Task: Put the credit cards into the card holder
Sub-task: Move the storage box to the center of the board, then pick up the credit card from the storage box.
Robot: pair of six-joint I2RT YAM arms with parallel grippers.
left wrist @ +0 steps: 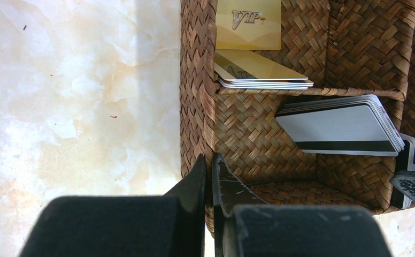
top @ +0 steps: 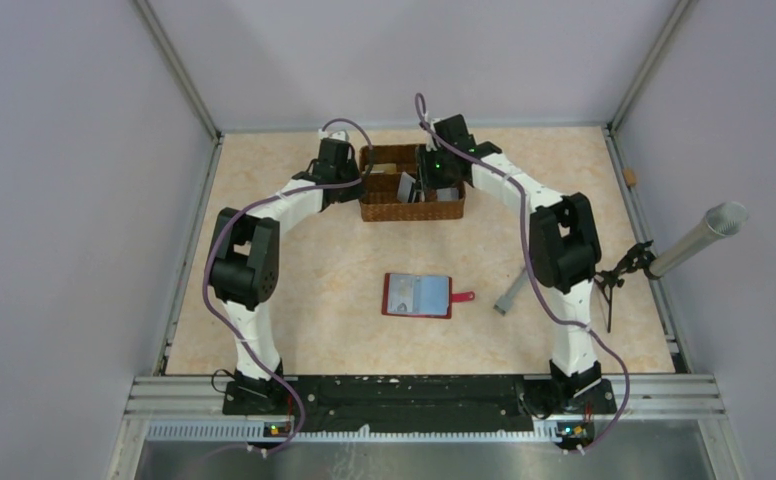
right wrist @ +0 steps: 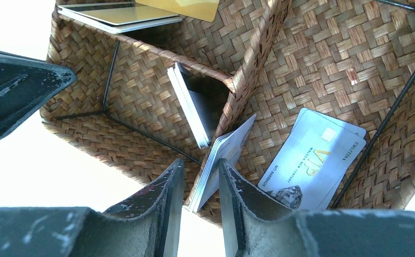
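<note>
Brown wicker basket (top: 411,208) w/ dividers, far centre; perforated metal tube (top: 699,238) on black stand (top: 624,272), rt edge.

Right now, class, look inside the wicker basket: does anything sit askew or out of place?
Yes. A small stack of cards stands on edge, tilted against the wicker basket's divider, between the right fingers, while the silver VIP card beside it lies flat on the basket floor.

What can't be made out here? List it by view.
Top view: card holder pockets too small to tell if filled; the arms hide part of the basket.
Right wrist: whether the right end effector really grips the cards it straddles.
Left wrist: striped stack count, edges too fine.
</note>
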